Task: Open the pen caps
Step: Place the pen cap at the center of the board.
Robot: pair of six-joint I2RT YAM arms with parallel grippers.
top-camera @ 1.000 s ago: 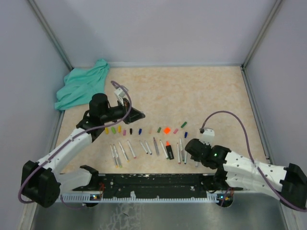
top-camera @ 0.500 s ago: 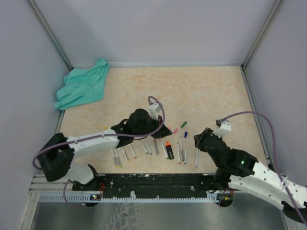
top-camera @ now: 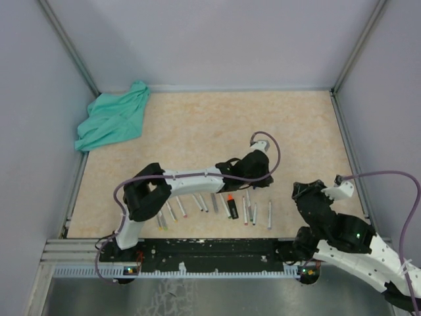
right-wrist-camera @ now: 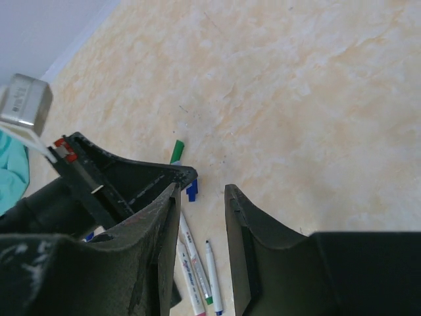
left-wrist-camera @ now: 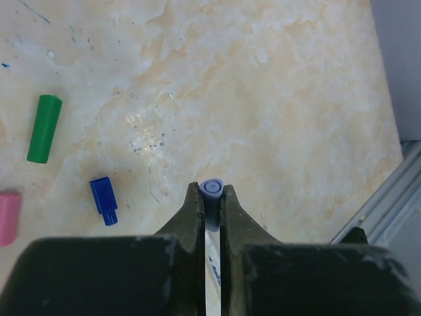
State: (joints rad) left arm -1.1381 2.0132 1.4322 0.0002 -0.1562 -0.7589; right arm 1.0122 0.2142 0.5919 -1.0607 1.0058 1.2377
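My left gripper (left-wrist-camera: 210, 197) pinches what looks like a lavender cap (left-wrist-camera: 212, 187), with a white barrel (left-wrist-camera: 211, 263) lying on the table beyond the fingers. A loose blue cap (left-wrist-camera: 104, 199) lies at nine o'clock and a green cap (left-wrist-camera: 44, 128) at ten. My right gripper (right-wrist-camera: 202, 191) stands part-open and empty. The lavender cap is already off its pen and held alone.

Left arm is seen stretched rightward across the table (top-camera: 263, 118), with the left gripper (top-camera: 266, 182) held low over the surface. Its jaw gap cannot be resolved from above. A row of pen barrels (top-camera: 214, 202) is laid on the near side of those fingers, with an orange highlighter (top-camera: 231, 205) among them, close by. The right gripper (top-camera: 301, 191) is held just right of the left fingertips, apart from them. A teal cloth (top-camera: 112, 118) is bunched well away, at the far left corner.
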